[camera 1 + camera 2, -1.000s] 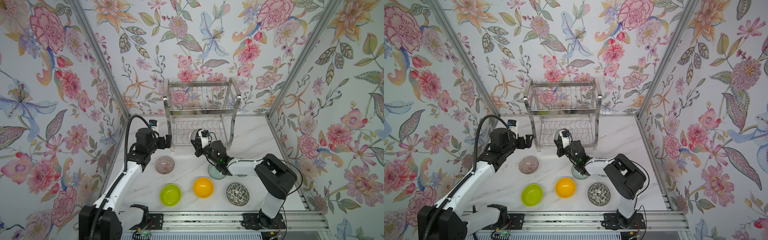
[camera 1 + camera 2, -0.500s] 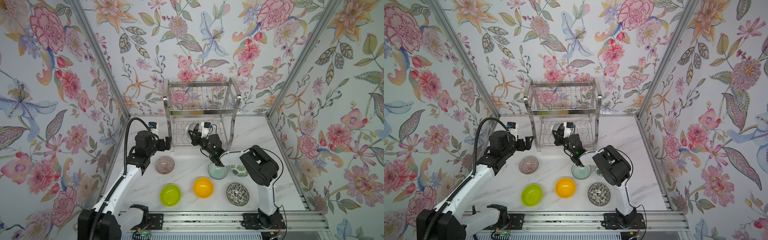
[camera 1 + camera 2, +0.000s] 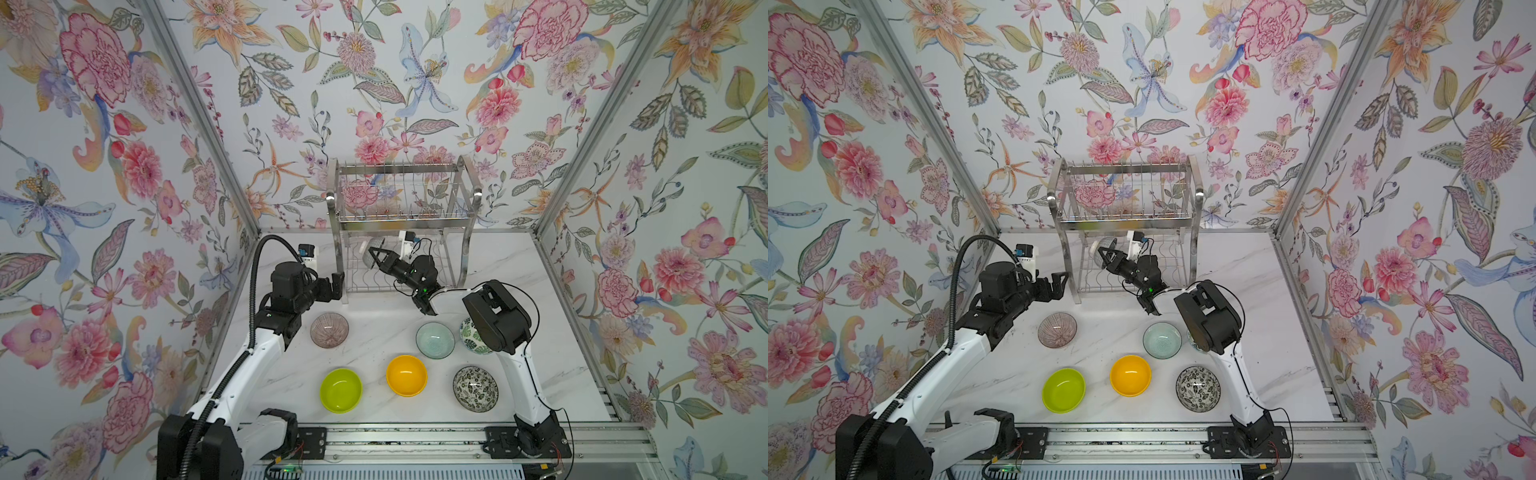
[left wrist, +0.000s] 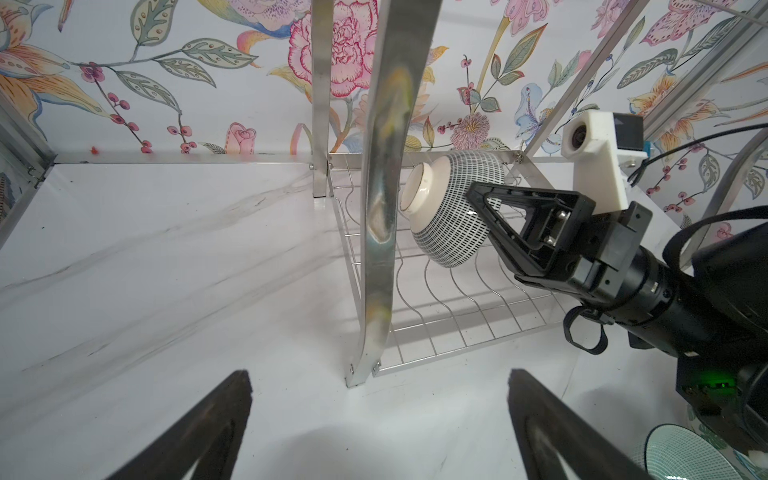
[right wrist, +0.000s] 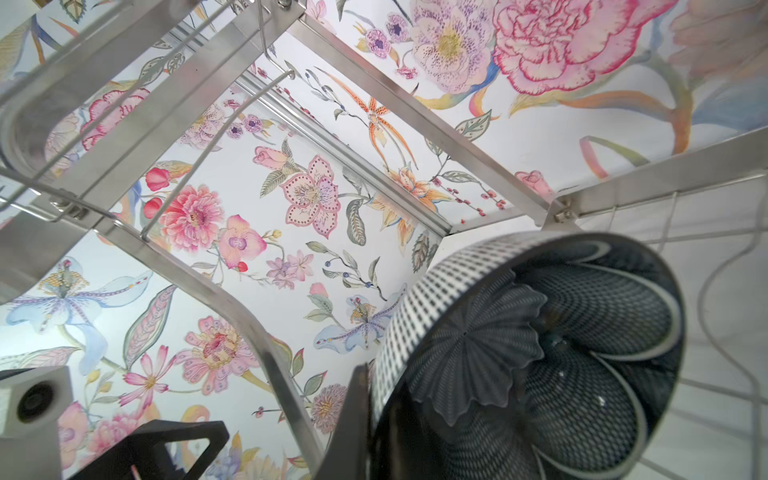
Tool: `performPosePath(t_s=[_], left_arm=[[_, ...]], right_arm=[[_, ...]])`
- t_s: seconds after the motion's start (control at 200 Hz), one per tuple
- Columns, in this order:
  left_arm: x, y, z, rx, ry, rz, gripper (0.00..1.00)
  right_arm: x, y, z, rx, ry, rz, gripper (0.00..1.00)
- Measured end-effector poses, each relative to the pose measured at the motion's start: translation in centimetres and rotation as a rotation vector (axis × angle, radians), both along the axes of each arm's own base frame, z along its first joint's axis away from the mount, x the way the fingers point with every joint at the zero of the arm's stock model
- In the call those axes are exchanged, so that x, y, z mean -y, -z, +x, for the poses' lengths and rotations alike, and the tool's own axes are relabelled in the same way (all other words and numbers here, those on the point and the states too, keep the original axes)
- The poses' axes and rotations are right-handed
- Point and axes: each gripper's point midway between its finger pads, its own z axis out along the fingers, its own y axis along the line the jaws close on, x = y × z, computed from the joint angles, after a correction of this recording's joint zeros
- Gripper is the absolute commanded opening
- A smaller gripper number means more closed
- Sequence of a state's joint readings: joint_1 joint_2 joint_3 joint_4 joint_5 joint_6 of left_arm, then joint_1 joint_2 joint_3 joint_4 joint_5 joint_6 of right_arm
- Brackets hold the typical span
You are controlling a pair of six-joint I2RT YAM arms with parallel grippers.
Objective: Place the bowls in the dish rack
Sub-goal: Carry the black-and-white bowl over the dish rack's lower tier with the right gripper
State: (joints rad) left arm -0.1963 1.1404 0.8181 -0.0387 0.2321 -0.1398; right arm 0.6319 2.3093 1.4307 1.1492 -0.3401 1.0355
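My right gripper (image 4: pixel 478 203) is clenched on the rim of a small round ceramic bowl (image 4: pixel 446 216), dark navy with a flower pattern inside (image 5: pixel 540 353) and white with rows of dark dashes outside. One finger lies against the outer wall, and the wrist view shows the other inside the rim. The navy bowl is tipped on its side inside the lower tier of the shiny two-tier stainless-steel wire dish rack (image 3: pixel 405 216), its pale foot turned toward the rack's curved left post (image 4: pixel 380 187). I cannot tell whether it touches the wavy wires beneath it.

My left gripper (image 3: pixel 332 286) stands wide open and holds nothing. It hangs above the white marble tabletop (image 3: pixel 374 316), just beside that left post and facing it.

Six bowls sit upright on the tabletop, apart from both grippers:
- pinkish-brown ribbed bowl (image 3: pixel 329 330)
- pale mint bowl (image 3: pixel 435 340)
- green-leaf print bowl (image 3: pixel 471 338)
- lime green bowl (image 3: pixel 340 390)
- orange-yellow bowl (image 3: pixel 406 375)
- black-and-white floral bowl (image 3: pixel 475 388)
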Motion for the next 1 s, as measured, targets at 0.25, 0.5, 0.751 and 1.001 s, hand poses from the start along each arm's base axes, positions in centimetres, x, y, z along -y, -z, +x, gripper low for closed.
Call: performPosePath(t_s=[0.25, 0.5, 0.751, 1.001], left_arm=[[0.3, 1.0, 0.2, -0.032, 0.011, -0.012, 0.96], [0.9, 0.9, 0.0, -0.032, 0.044, -0.027, 0.95], [1.3, 0.7, 0.0, -0.027, 0.066, -0.039, 0.95], [1.4, 1.2, 0.1, -0.041, 0.070, -0.039, 0.95]], right_arm=[[-0.3, -0.6, 1.4, -0.027, -0.077, 0.057, 0.07], [-0.6, 0.3, 2.5, -0.056, -0.125, 0.077, 0.07], [-1.2, -0.2, 3.4, -0.060, -0.154, 0.110, 0.07], [-1.9, 0.3, 4.4, -0.072, -0.165, 0.133, 0.07]])
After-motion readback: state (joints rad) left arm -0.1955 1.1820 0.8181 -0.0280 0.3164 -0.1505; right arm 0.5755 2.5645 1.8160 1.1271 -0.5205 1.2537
